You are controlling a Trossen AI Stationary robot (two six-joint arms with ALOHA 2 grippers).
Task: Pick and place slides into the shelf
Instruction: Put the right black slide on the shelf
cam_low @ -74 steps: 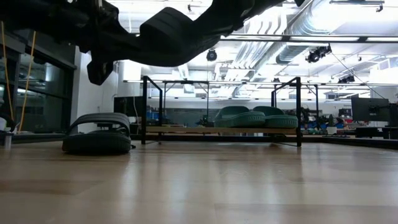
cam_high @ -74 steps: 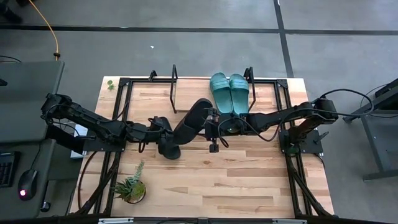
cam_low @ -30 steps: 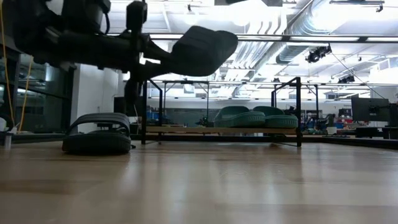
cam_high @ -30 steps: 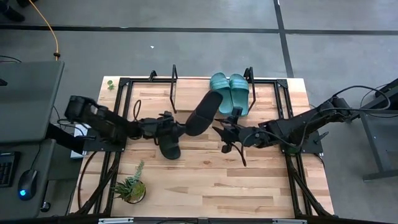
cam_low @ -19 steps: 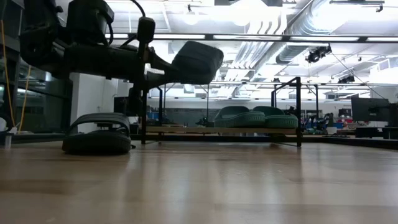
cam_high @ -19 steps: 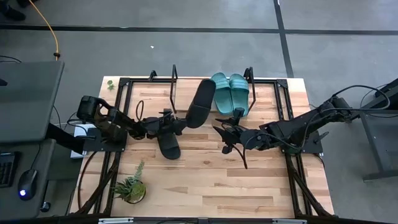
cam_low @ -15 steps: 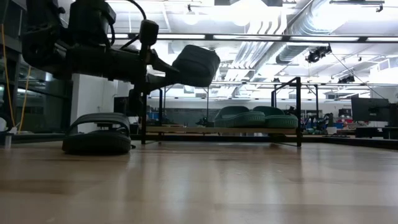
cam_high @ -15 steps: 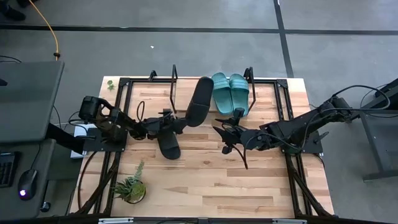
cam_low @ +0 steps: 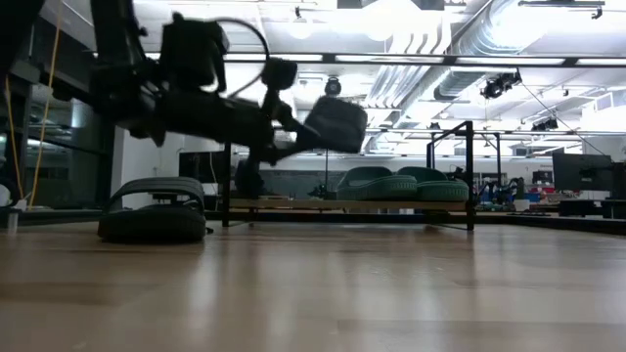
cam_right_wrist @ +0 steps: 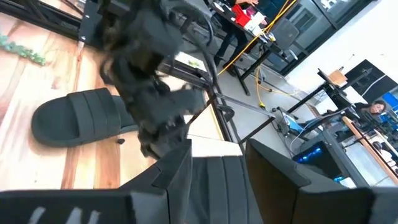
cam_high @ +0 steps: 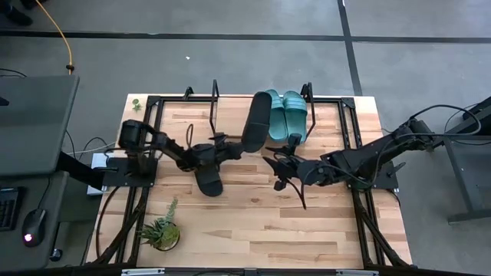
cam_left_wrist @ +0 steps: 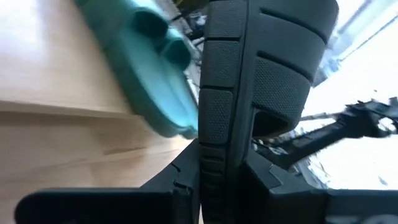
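My left gripper [cam_high: 236, 148] is shut on a black slide [cam_high: 257, 121] and holds it in the air over the shelf [cam_high: 230, 116], right beside the two teal slides [cam_high: 282, 113]. These lie side by side, soles down, on the shelf board [cam_low: 333, 205]. The second black slide [cam_high: 207, 180] rests sole down on the tabletop near the left arm, also in the low view [cam_low: 155, 210]. My right gripper [cam_high: 275, 170] is open and hangs over the table's middle, touching nothing. My left gripper pinches the black slide between its two fingers [cam_left_wrist: 180, 183] at the slide's near end [cam_left_wrist: 214, 146]. The fingers come roughly level from the table's left, slanting toward the far edge. The slide is lifted clear and points away from the gripper toward the shelf, higher than the teal slides [cam_low: 337, 122].
Black wire brackets [cam_high: 215, 107] stand upright at either end of the shelf board. A small potted plant [cam_high: 161, 231] sits near the table's near-left corner. Bare wood lies open on the near half of the table [cam_high: 307, 230].
My left gripper has carried the black slide toward the far edge and to the right, up to the teal slides. The slide has turned from slanting across the table to lying nearly along the near-far line. The right arm has let go of the slide and drawn back to the right.
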